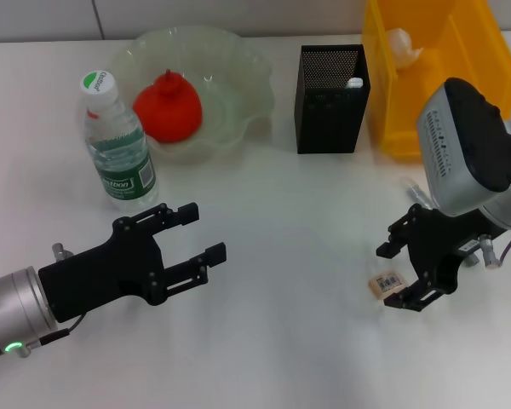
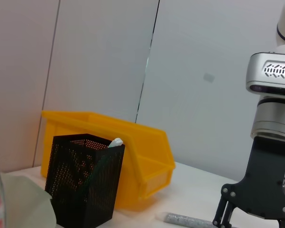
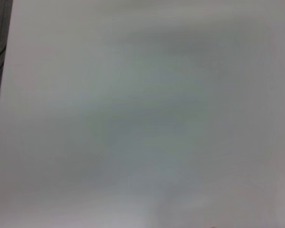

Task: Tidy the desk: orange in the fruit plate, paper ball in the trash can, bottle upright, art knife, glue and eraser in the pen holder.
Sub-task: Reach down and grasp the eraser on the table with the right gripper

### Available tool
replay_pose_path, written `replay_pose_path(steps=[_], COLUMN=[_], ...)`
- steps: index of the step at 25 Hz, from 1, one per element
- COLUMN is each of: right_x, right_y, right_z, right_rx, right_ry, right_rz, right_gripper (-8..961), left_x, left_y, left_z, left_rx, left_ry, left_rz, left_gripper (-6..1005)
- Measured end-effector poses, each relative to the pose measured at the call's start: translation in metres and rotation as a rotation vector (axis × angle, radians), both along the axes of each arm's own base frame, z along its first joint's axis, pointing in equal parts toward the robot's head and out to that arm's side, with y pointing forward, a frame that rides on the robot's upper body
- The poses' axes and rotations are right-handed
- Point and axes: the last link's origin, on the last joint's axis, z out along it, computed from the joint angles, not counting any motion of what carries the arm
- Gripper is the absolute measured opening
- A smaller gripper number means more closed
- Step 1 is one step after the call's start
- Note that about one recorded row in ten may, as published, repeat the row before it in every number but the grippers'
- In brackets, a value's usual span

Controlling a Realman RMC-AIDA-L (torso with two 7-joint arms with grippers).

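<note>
The orange lies in the green glass fruit plate. The bottle stands upright beside the plate. The black mesh pen holder has a white-capped item in it. A paper ball sits in the yellow trash can. The small eraser lies on the table, and my right gripper stands open over it, one finger on each side. The grey art knife lies behind that arm. My left gripper is open and empty in front of the bottle.
From the left wrist, the pen holder stands in front of the yellow bin, with the right arm's gripper farther right. The right wrist view shows mostly bare white surface.
</note>
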Motion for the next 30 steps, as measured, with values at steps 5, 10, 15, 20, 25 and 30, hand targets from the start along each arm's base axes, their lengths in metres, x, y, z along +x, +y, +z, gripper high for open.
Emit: replay_pose_path(steps=[5, 10, 15, 20, 25, 30], right_x=[-0.001, -0.001, -0.002, -0.002, -0.003, -0.003], right_y=[0.001, -0.001, 0.000, 0.000, 0.000, -0.001], right_z=[-0.004, -0.009, -0.010, -0.014, -0.016, -0.016], right_rx=[-0.008, -0.022, -0.021, -0.019, -0.027, -0.031], right_ry=[-0.015, -0.030, -0.031, -0.043, -0.050, -0.056], right_rz=[0.017, 0.025, 0.031, 0.048, 0.054, 0.057], right_gripper=[662, 546, 435, 381, 338, 295], left_x=[0.000, 0.000, 0.001, 0.001, 0.001, 0.001], left_y=[0.001, 0.001, 0.002, 0.002, 0.003, 0.004], left_z=[0.000, 0.000, 0.000, 0.000, 0.002, 0.002], left_rx=[0.002, -0.004, -0.004, -0.004, 0.001, 0.004], left_ry=[0.001, -0.003, -0.004, -0.003, 0.001, 0.001], left_rz=[0.000, 0.006, 0.005, 0.004, -0.002, -0.002], left_gripper=[719, 719, 719, 719, 719, 719])
